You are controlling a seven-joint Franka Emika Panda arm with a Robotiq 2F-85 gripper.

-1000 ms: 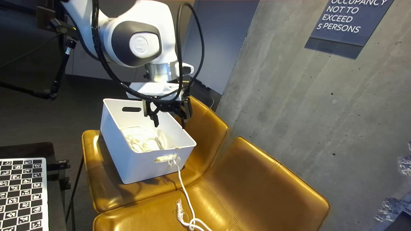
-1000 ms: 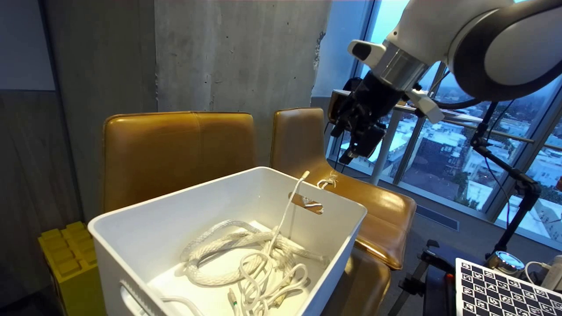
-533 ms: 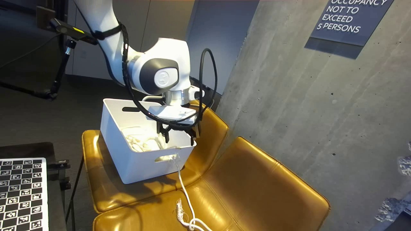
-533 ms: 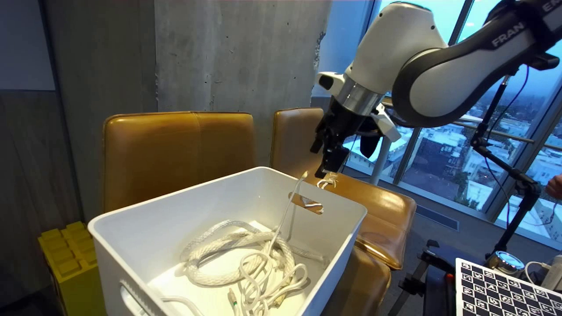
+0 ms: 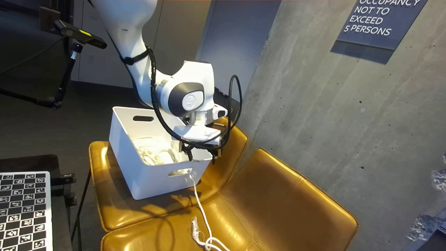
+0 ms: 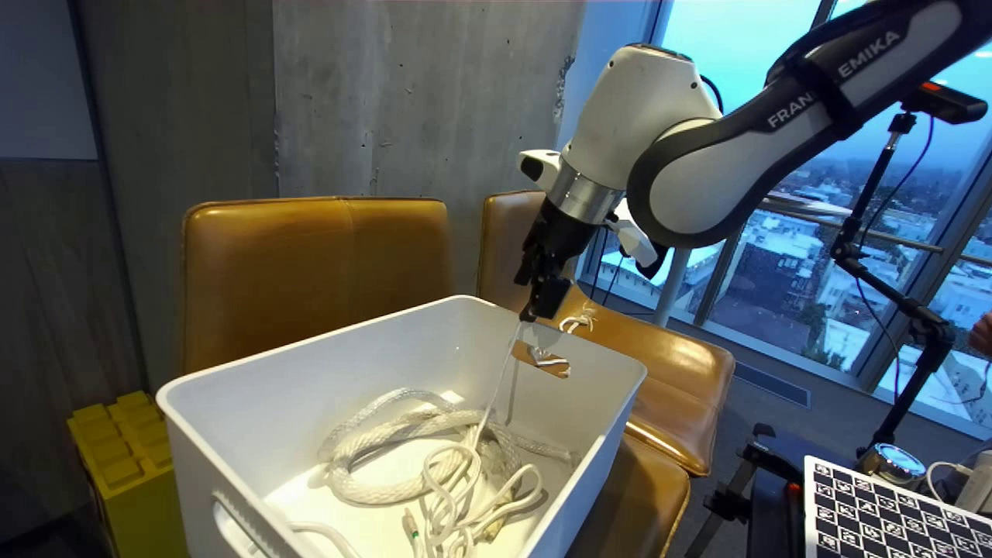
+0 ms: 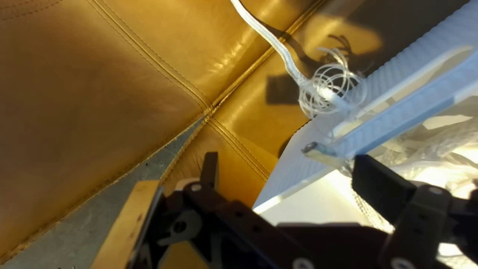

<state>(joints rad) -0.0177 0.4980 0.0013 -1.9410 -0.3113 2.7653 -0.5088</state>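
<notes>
White cord (image 6: 483,422) is leaning up out of a bin (image 6: 387,356), its tip (image 7: 325,156) poking over the rim just beside one finger (image 7: 381,183) and pointing across the gap, while the fingers of the gripper (image 7: 284,164) are standing wide apart, holding nothing.

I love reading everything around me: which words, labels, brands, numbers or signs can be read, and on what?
"OCCUPANCY NOT TO EXCEED 5 PERSONS": on the sign on the wall, its top cut off.
"FRAN": on the arm, ending at a strap.
"EMIKA": on the arm too.
The arm's round badge: too small to read.
The board: patterns, no readable words.
</notes>
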